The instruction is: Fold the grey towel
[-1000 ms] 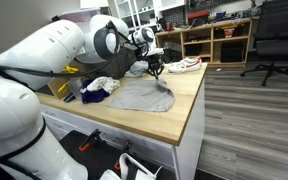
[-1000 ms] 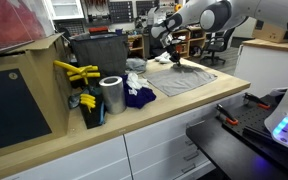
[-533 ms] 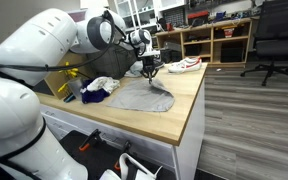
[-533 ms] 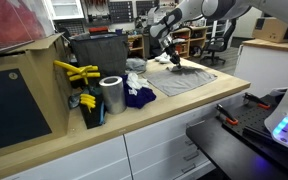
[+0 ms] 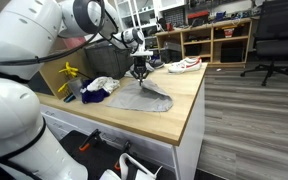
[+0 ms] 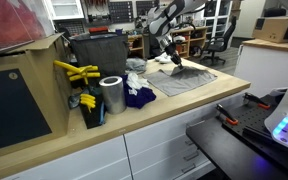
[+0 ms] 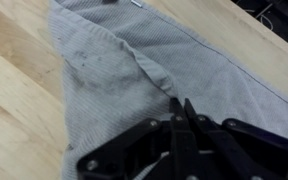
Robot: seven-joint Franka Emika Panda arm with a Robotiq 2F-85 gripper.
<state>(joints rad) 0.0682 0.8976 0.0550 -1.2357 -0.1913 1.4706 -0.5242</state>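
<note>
Pinches towel [image 5: 149, 97] edge in shut gripper [image 5: 139, 72]; carries it further across than a second ago, doubling cloth over itself. Puts fold under way, not yet laid.

The towel [image 7: 104, 70] is thin, matt grey cloth with a fine weave. The table top [image 7: 14, 70] is smooth pale wood with visible grain. The gripper [image 7: 181, 105] looks matt black.
</note>
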